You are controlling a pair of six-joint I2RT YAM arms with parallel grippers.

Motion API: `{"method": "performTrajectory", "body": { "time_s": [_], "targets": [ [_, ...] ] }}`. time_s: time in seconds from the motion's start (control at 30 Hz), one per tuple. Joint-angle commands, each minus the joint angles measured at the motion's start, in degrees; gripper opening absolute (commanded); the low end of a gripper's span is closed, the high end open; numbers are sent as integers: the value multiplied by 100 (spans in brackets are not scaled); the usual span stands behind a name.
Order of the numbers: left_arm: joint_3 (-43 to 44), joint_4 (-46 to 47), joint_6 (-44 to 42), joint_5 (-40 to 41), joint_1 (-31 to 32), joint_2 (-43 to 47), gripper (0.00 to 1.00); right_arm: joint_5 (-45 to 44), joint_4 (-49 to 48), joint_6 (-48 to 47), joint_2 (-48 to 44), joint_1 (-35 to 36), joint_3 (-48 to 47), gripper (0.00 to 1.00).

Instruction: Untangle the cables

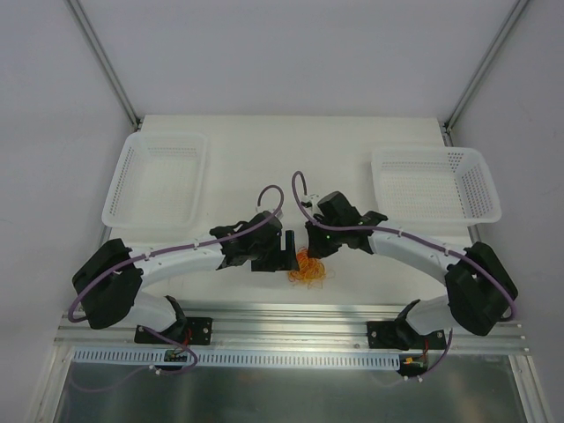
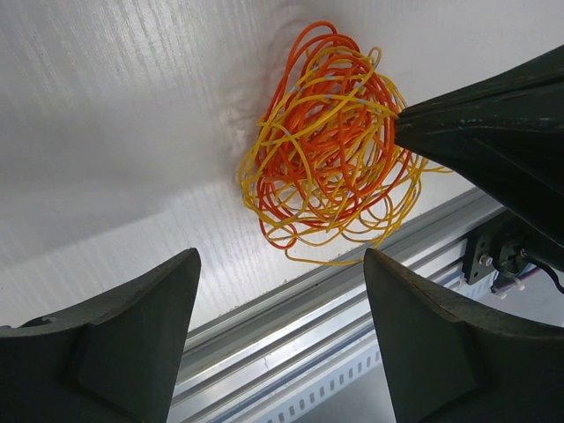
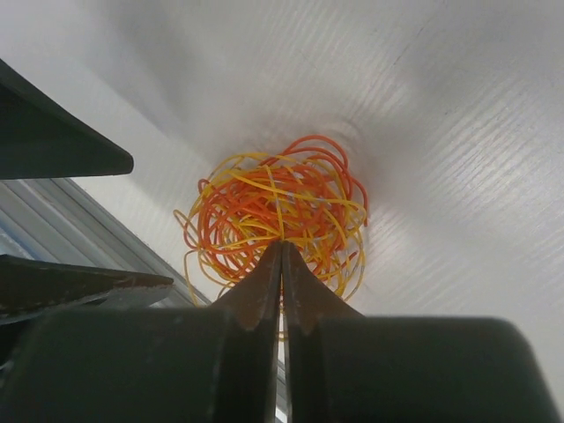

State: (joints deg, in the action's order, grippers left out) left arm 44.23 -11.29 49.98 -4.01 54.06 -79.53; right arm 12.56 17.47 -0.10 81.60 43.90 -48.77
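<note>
The cables point(image 1: 308, 267) lie as one small ball of thin red-orange and yellow loops on the white table, close to its near edge. My right gripper point(image 1: 311, 252) is shut, its tips point(image 3: 282, 245) pinched together on a yellow strand at the far right side of the cables point(image 3: 273, 211). My left gripper point(image 1: 278, 261) stands open just left of the ball with nothing between its fingers. In the left wrist view the cables point(image 2: 330, 141) sit ahead of the open left gripper point(image 2: 280, 256), and the right gripper's dark fingers point(image 2: 480, 128) reach in from the right.
A white mesh basket point(image 1: 154, 181) stands at the back left and another white basket point(image 1: 436, 183) at the back right. An aluminium rail point(image 1: 291, 319) runs along the table's near edge just in front of the tangle.
</note>
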Motion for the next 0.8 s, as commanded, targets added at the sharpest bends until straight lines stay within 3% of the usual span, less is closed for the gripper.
{"method": "performTrajectory", "body": {
  "time_s": [0.0,0.53,0.77],
  "targets": [
    [209,118,12,111,69,-10,75,256,-78,212,-425,-4,-62,1],
    [561,373,469,884,69,-633,73,353,-60,985,-1234,268,-299,1],
    [491,435,776,1315,61,-1003,65,231,168,1108,-1629,409,-536,1]
  ]
}}
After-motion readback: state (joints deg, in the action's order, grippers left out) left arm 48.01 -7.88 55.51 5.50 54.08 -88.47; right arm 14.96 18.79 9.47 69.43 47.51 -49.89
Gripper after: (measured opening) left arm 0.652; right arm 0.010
